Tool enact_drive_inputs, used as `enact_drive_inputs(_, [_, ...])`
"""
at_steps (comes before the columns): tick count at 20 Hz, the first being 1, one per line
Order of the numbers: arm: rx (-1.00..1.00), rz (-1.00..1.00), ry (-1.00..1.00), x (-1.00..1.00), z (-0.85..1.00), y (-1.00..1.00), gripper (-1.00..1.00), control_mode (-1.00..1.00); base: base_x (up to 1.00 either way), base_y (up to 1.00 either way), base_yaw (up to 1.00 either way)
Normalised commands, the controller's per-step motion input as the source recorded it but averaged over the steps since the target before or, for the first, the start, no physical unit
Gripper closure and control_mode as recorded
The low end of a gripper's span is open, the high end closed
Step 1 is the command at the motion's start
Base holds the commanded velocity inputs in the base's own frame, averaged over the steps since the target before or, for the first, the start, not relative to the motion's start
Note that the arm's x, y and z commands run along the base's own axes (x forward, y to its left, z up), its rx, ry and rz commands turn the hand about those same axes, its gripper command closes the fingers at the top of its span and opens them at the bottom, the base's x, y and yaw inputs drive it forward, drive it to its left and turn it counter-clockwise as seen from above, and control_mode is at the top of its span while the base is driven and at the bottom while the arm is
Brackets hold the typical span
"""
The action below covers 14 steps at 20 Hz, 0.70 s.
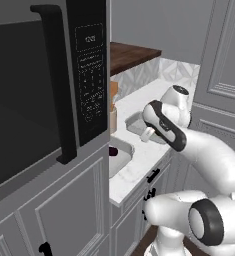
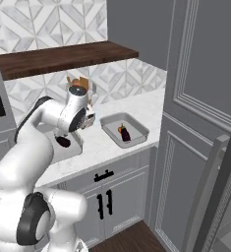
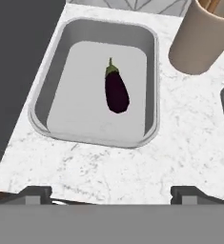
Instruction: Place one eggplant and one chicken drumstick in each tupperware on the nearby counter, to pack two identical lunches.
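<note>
The tool (image 3: 111, 190) hangs with its jaws spread wide and nothing between them, above the white marbled stone tabletop (image 3: 132, 167). Directly below and ahead of it sits a shallow rectangular grey tray with rounded corners (image 3: 151, 86), holding one dark purple eggplant with a green stem (image 3: 116, 90) near its middle. This tray therefore has its eggplant; no drumstick lies in it.

A second grey tray of the same kind (image 2: 136, 129) rests on the tabletop to one side of the tool. It carries another small eggplant (image 2: 124, 133), with possibly a brownish item at its stem end; the view is too coarse to confirm.

A beige cylindrical utensil cup (image 3: 204, 40) stands just beside the near tray's far corner, between the two trays, and limits sideways travel there. A dark wooden shelf (image 2: 63, 56) overhangs the tabletop behind, restricting high approaches. A black microwave (image 1: 39, 90) flanks the near tray's other side.
</note>
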Motion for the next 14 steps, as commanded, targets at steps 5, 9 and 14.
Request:
enact_drive_inputs(5, [0.00,-0.46,0.35,-0.70,0.46,-0.40,-1.00,-1.00,0.00,0.00,0.00])
enact_drive_inputs(9, [0.00,-0.41,0.17,-0.97,0.15,-0.43,-1.00,-1.00,0.00,0.00,0.00])
enact_drive_inputs(14, [0.00,-0.29,0.01,-1.00,0.23,-0.22,-1.00,-1.00,0.00,0.00,0.00])
